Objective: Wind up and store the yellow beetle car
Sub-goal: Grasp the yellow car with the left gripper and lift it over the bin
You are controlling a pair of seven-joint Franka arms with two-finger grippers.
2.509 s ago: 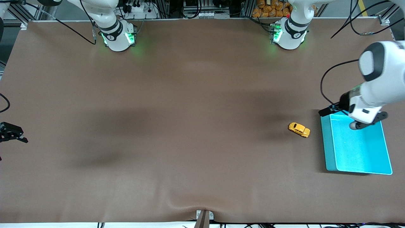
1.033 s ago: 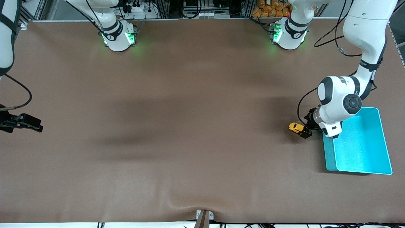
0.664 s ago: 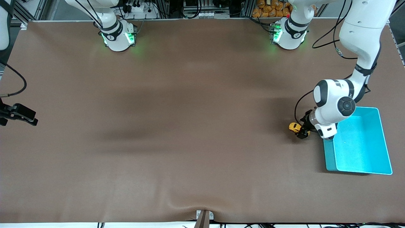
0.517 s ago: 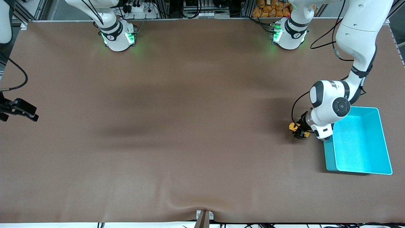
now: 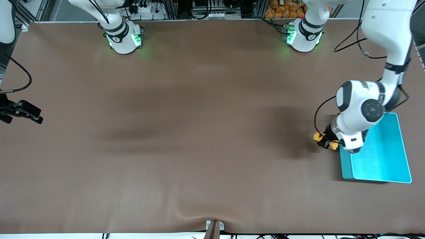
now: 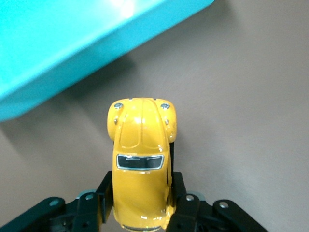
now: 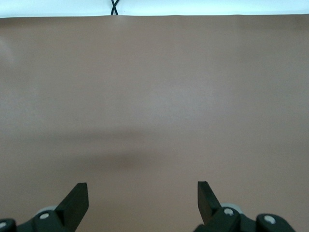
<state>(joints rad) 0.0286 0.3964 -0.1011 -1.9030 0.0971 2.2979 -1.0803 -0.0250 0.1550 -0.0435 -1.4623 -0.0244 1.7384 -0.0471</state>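
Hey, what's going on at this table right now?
The left hand is shut on the yellow beetle car, gripping it by its sides right beside the turquoise bin, at the left arm's end of the table. The car is not in the bin yet. The right hand waits open over bare table at the right arm's end.

A wide table [image 5: 186, 139] covered with a plain brown mat fills the front view; the mat buckles slightly at its 6 o'clock edge. A turquoise bin [image 5: 398, 166] sits on it toward the left arm's end, about 4 o'clock. Two white arm bases [image 5: 124, 39] stand along the 12 o'clock edge.
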